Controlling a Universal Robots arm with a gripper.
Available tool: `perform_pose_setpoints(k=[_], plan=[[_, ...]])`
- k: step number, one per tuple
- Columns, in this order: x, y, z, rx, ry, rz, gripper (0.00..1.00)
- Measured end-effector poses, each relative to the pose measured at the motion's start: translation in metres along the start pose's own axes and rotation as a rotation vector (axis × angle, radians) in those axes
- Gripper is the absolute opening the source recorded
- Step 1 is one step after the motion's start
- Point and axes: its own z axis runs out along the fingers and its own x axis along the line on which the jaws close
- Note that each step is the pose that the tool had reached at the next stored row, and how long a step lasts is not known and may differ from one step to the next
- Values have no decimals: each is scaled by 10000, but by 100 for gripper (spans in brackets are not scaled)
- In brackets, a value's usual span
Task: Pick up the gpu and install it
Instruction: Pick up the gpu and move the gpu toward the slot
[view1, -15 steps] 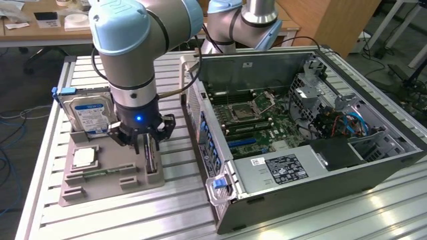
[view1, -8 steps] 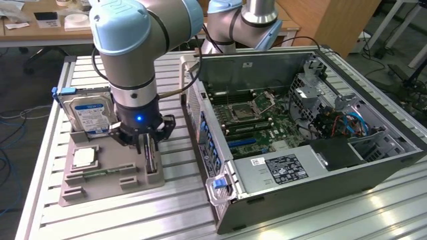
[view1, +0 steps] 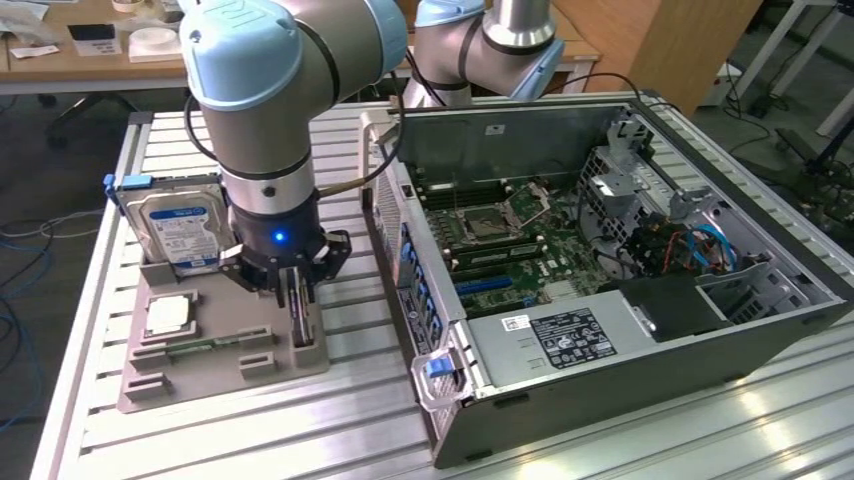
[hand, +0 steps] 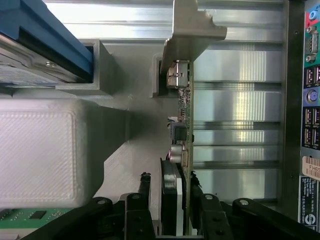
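Note:
The gpu (view1: 306, 318) is a thin dark card standing on edge in a slot of the grey holder (view1: 200, 375), at the exterior view's left. My gripper (view1: 296, 292) hangs straight down over it with a finger on each side. In the wrist view the gpu (hand: 183, 107) runs away from the camera to its silvery metal end (hand: 192, 30). My gripper (hand: 168, 177) straddles the card's near end. One finger (hand: 145, 184) stands a small gap off the card, and the other is at or very near its far face. The card still sits in its slot.
The holder also carries a silver hard drive (view1: 180, 228) with a blue-white label, a processor chip (view1: 167, 315) and a green memory stick (view1: 200, 347). The open computer case (view1: 774, 330) lies at the exterior view's right, motherboard (view1: 501, 225) exposed. Its rear port panel (hand: 310, 115) is close to the holder.

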Motion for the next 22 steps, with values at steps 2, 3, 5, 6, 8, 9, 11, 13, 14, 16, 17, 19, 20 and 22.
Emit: perform_pose_setpoints(k=[2,3,5,6,8,9,11,13,14,16,17,19,20,22], plan=[[0,0,0,0,0,0,41],[0,0,0,0,-1,0,40],[-1,0,1,-1,-1,0,33],[-2,0,1,-1,0,0,33],[-5,0,1,-1,-1,0,33],[-8,0,2,-1,-1,-1,33],[-13,0,2,1,0,0,31],[-18,0,2,0,1,0,31],[-20,0,2,0,1,0,28],[-23,0,3,0,0,1,28],[-24,0,2,0,0,1,28],[-25,0,3,0,0,0,28],[-24,0,3,0,0,0,28],[-24,0,2,1,0,0,28]])
